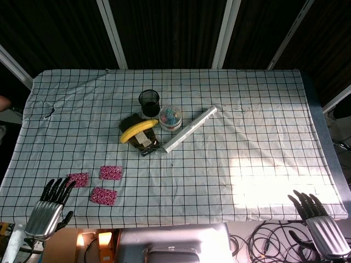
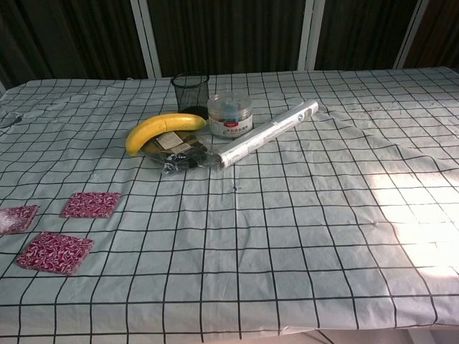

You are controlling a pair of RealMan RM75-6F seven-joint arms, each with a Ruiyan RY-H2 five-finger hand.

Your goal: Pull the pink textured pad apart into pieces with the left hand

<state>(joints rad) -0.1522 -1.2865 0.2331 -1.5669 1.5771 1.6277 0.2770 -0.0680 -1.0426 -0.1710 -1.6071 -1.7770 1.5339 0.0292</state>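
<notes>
Three pink textured pad pieces lie apart on the checked cloth near the front left: one (image 1: 78, 179) (image 2: 17, 218) furthest left, one (image 1: 111, 172) (image 2: 91, 204) behind and to the right, one (image 1: 104, 195) (image 2: 55, 252) nearest the front edge. My left hand (image 1: 48, 208) hovers at the front left edge, fingers spread, holding nothing, just left of the pieces. At the front right corner, off the table, my right hand (image 1: 318, 220) stays open and empty. Neither hand shows in the chest view.
At mid-table sit a banana (image 1: 138, 130) on a dark packet (image 1: 143, 141), a black mesh cup (image 1: 149, 102), a small round tub (image 1: 170, 118) and a white roll (image 1: 190, 129). The right half of the cloth (image 1: 263, 137) carries a bright sun patch.
</notes>
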